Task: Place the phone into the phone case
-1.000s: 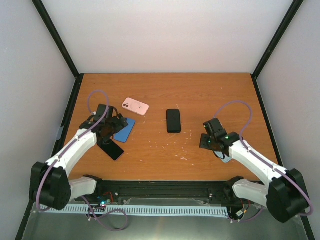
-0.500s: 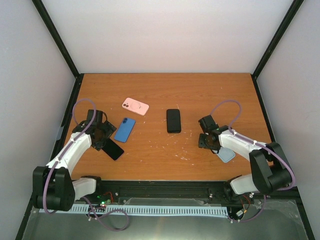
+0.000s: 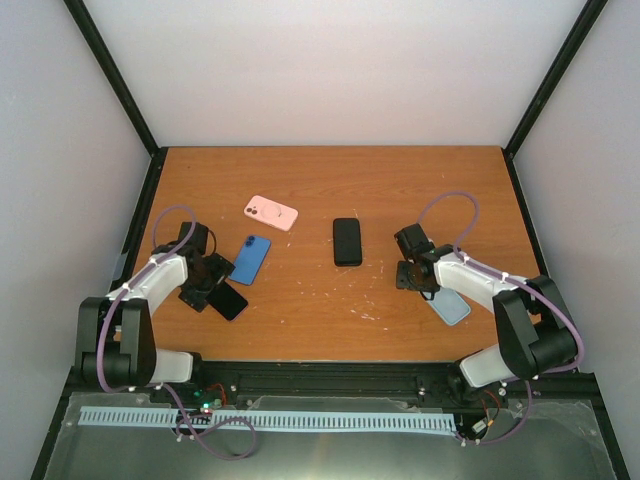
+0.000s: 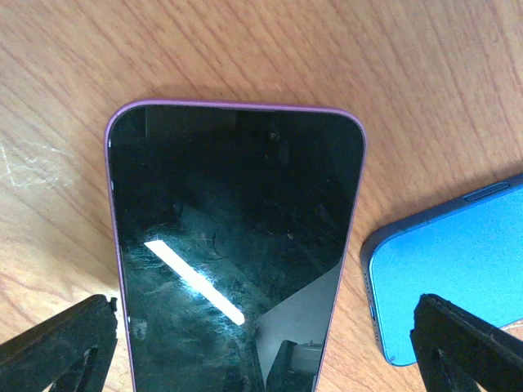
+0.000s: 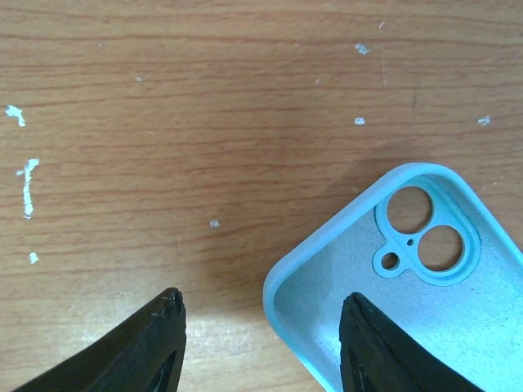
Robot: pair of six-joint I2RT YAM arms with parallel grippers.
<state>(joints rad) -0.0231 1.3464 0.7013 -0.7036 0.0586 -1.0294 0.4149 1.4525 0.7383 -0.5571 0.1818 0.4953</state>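
Observation:
A dark-screened phone [image 4: 237,245] with a purple rim lies face up on the table; it also shows near the left arm [image 3: 230,301]. My left gripper [image 4: 261,359] [image 3: 203,283] is open, one finger on each side of that phone's lower part, not gripping it. An empty light-blue phone case [image 5: 409,286] [image 3: 449,306] lies inside up, camera holes showing. My right gripper [image 5: 261,347] [image 3: 413,275] is open low over the case's corner: one finger over its inside, the other over bare wood.
A blue phone [image 3: 250,259] [image 4: 458,269] lies back up just right of the dark phone. A pink cased phone [image 3: 271,212] and a black phone [image 3: 347,241] lie farther back. Black frame posts and white walls enclose the wooden table [image 3: 330,180].
My left gripper has moved to the front and left, off the blue phone and over the dark phone. The right gripper moved lower, uncovering more of the light-blue case.

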